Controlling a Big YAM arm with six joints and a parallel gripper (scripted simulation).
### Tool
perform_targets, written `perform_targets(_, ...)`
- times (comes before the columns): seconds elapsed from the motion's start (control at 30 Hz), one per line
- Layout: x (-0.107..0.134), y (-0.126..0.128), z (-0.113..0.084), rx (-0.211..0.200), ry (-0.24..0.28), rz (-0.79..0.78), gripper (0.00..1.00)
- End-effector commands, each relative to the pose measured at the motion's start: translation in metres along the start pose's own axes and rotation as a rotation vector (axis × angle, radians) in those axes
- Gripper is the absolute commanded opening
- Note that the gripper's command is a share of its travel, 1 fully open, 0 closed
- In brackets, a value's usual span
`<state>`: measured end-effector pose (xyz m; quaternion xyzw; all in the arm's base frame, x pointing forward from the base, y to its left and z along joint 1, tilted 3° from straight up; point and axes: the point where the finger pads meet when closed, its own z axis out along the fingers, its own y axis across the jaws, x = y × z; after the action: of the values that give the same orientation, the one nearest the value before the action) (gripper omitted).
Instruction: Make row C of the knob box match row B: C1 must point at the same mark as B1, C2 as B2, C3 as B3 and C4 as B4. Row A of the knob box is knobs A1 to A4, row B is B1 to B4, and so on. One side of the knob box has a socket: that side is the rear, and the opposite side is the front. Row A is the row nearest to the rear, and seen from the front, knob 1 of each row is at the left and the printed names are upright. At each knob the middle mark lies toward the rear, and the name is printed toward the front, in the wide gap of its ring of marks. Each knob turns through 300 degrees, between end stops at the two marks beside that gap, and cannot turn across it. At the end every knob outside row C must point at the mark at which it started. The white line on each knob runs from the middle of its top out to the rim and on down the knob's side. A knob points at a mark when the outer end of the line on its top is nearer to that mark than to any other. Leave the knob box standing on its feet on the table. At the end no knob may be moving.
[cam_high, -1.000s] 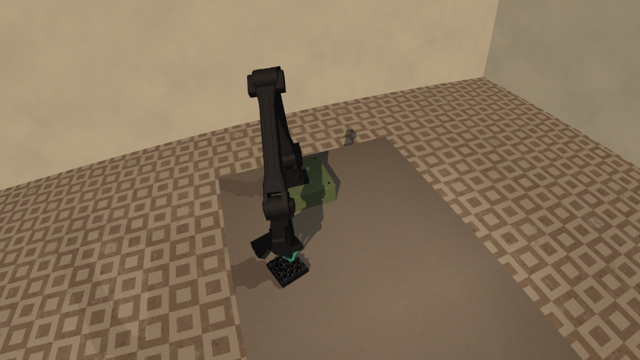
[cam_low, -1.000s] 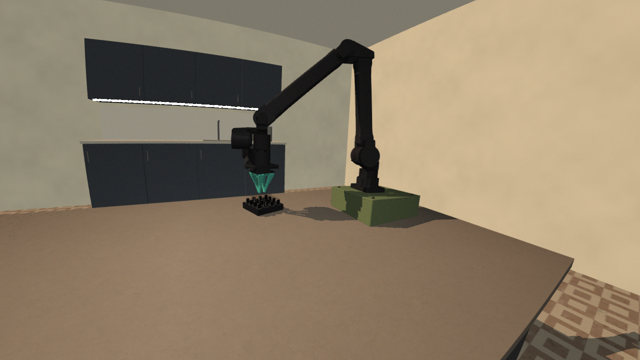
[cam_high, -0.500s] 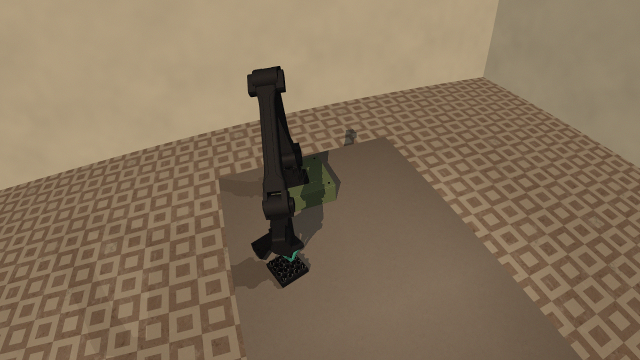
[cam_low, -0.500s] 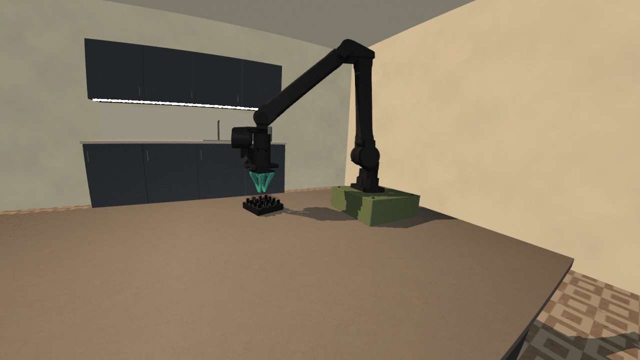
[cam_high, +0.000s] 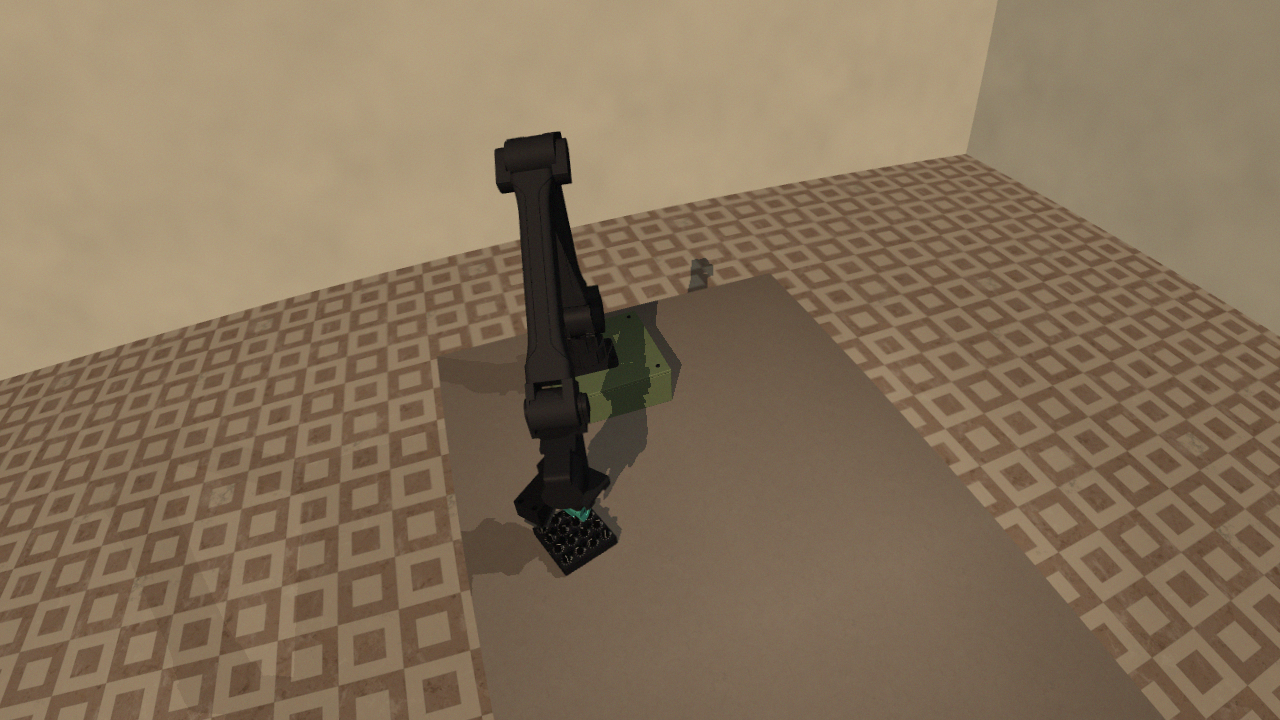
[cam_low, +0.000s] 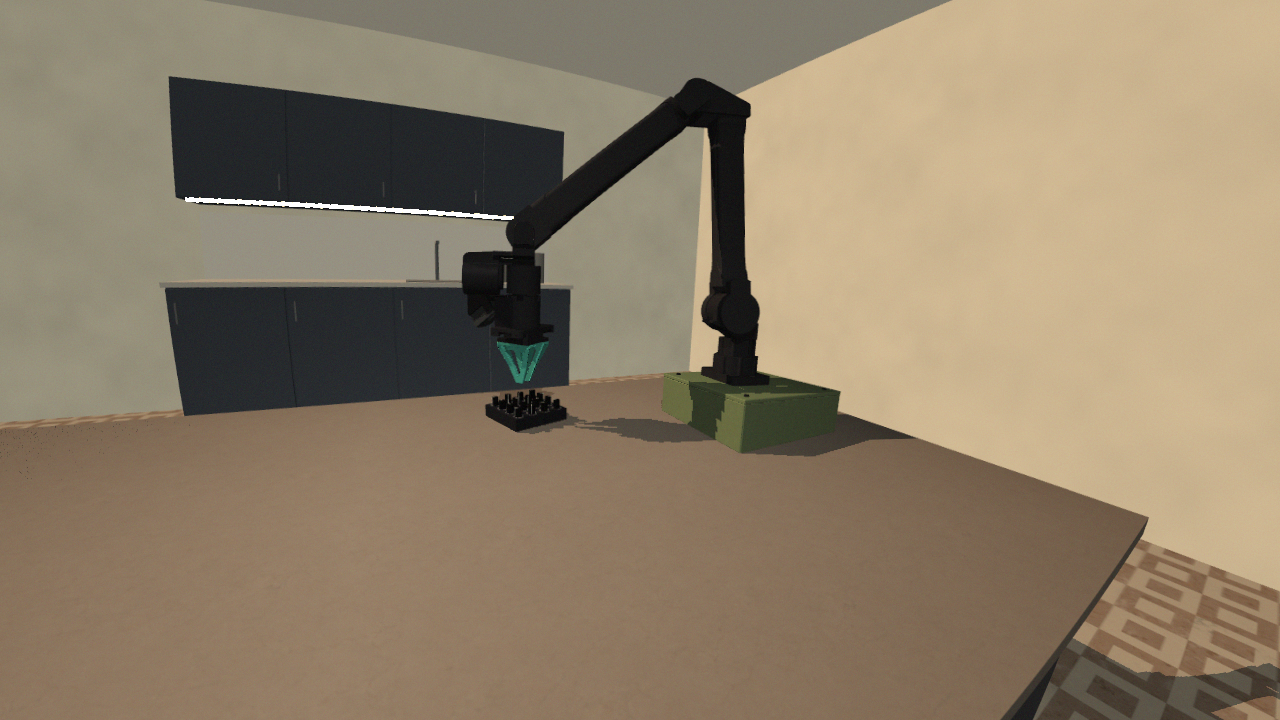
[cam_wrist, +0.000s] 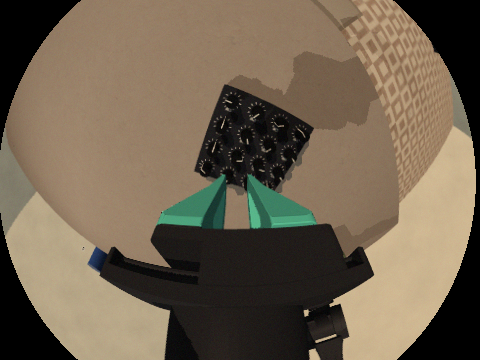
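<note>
Your gripper (cam_wrist: 236, 196) hangs above the knob box (cam_wrist: 256, 136) with its teal fingers pointing down, the jaws drawn in to a narrow slot and nothing between them — they touch no knob. In the exterior view the fingertips sit clear above the knob tops, with open air between gripper (cam_low: 523, 371) and knob box (cam_low: 526, 411). Through the wrist camera the box lies tilted in the middle of the frame, one corner toward the upper left, and the gap between the fingers lines up over the knobs along its lower edge; the white lines on the knobs show, but the printed names are too small to read, so you cannot tell which row that is. In the top view the knob box (cam_high: 577, 541) stands on the brown table (cam_high: 805, 501) at lower centre, close to the table's left edge, where the checkered floor (cam_high: 223, 465) begins. The green base block (cam_high: 640, 380) sits well apart from it, toward the upper middle of the frame, near the table's far edge. To the right and below the box the table top stretches wide — you have far more room on that side than on the left. In the exterior view the dark cabinets (cam_low: 295, 344) stand far behind the table.
</note>
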<state>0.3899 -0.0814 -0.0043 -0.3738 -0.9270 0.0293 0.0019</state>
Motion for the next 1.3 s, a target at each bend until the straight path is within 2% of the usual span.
perform_targets(0.0,-0.016,0.016,-0.024,-0.028,-0.045,-0.15,0.19)
perform_targets(0.17,-0.012,0.014,-0.022,-0.02,-0.036,-0.269,0.19)
perform_targets(0.3,-0.017,0.017,-0.027,-0.024,-0.048,-0.359,0.19)
perform_targets(0.37,-0.017,0.017,-0.027,-0.024,-0.048,-0.359,0.19)
perform_targets(0.43,-0.012,0.013,-0.023,-0.016,-0.035,-0.443,0.19)
perform_targets(0.6,-0.018,0.017,-0.031,-0.02,-0.053,-0.555,0.19)
perform_targets(0.7,-0.012,0.014,-0.026,-0.014,-0.037,-0.629,0.19)
perform_targets(0.87,-0.018,0.017,-0.033,-0.016,-0.055,-0.741,0.19)
perform_targets(0.93,-0.018,0.017,-0.033,-0.016,-0.055,-0.741,0.19)
perform_targets(0.97,-0.011,0.013,-0.026,-0.01,-0.033,-0.804,0.19)
perform_targets(1.13,-0.017,0.017,-0.034,-0.011,-0.053,-0.917,0.19)
perform_targets(1.27,-0.015,0.016,-0.033,-0.008,-0.047,-1.011,0.19)
